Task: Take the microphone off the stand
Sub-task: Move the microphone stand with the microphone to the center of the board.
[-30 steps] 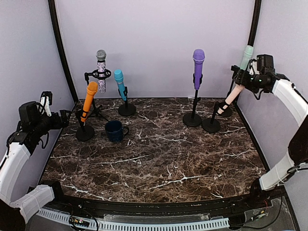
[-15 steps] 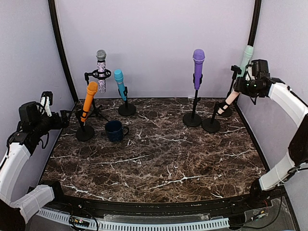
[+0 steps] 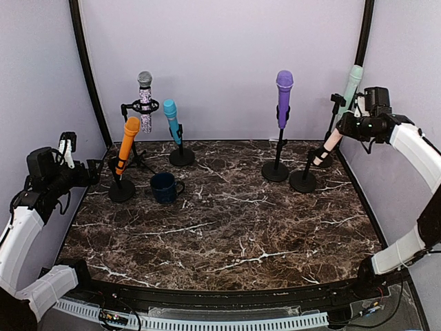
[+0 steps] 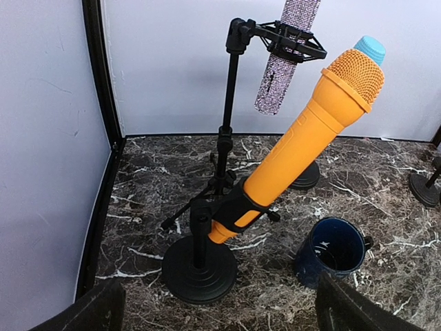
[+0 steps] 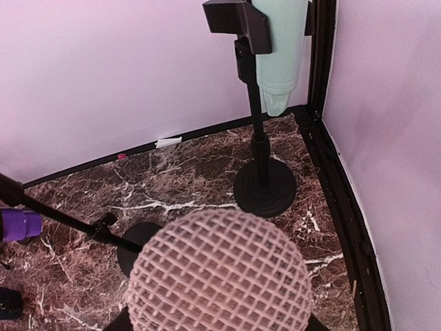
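1. Over the last second the right pincer [image 3: 342,126] has dropped from beside the mint microphone [image 3: 353,81] to the head of the pink microphone [image 3: 329,143]. The left arm, the microphones and the navy mug [image 3: 165,187] lie as before.
2. The pink microphone sits tilted in the clip of its stand [image 3: 302,181], far to the right of the mug, with its head end raised.
3. The right arm rises from its base, and its white forearm slants up toward the back. The wrist turns left, so the pincer meets the pink head side-on. Its fingers flank the head, but I cannot tell whether they press on it.
4. The left arm is folded low, left of the mug. The left pincer [image 4: 220,314] gapes wide with nothing in it and faces the orange microphone [image 4: 296,138], whose stand is just left of the mug.
5. In the top view the pincer hides the pink head. In the right wrist view its mesh fills the lower frame, and only dark slivers of finger show at either side. Beyond it are the mint microphone's lower end in its clip and that stand's round base on the marbled tabletop [image 5: 193,186].
6. Only the left wrist view shows the glittered microphone [image 4: 282,62] close up, hanging in a shock mount behind the orange one.
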`<state>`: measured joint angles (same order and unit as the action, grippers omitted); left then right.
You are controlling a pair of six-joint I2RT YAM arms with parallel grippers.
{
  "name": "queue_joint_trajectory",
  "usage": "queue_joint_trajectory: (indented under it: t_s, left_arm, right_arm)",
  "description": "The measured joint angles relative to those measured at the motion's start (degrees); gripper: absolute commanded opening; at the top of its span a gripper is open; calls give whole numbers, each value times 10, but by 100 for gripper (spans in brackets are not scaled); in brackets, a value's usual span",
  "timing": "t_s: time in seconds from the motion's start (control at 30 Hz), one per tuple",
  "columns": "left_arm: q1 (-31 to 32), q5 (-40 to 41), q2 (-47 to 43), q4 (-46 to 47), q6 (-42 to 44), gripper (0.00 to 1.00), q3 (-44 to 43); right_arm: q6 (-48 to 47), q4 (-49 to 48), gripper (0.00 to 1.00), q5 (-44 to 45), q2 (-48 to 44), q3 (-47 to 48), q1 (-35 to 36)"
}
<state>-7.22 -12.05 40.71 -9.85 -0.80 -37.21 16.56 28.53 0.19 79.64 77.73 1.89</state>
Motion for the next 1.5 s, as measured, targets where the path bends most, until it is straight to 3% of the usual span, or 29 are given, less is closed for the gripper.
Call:
queue_joint_trajectory:
  t_s: [0.27,0.57,0.87,1.2,1.5]
  left_arm:
    - [0,-42,-6,14,10,98,8]
    - [33,-141,-15,35,19,92,26]
    - [214,-181,6,38,31,86,25]
    - [472,-90,29,43,-9,84,-15]
    - [577,-7,87,87,-52,84,-1]
  right_arm:
    - [24,29,17,-51,-115,-50,24]
    - [98,28,16,-49,-203,-133,167]
    - [151,12,16,20,-195,-138,359]
    - [161,-38,16,145,-73,-65,563]
    - [166,-81,15,240,29,-3,676]
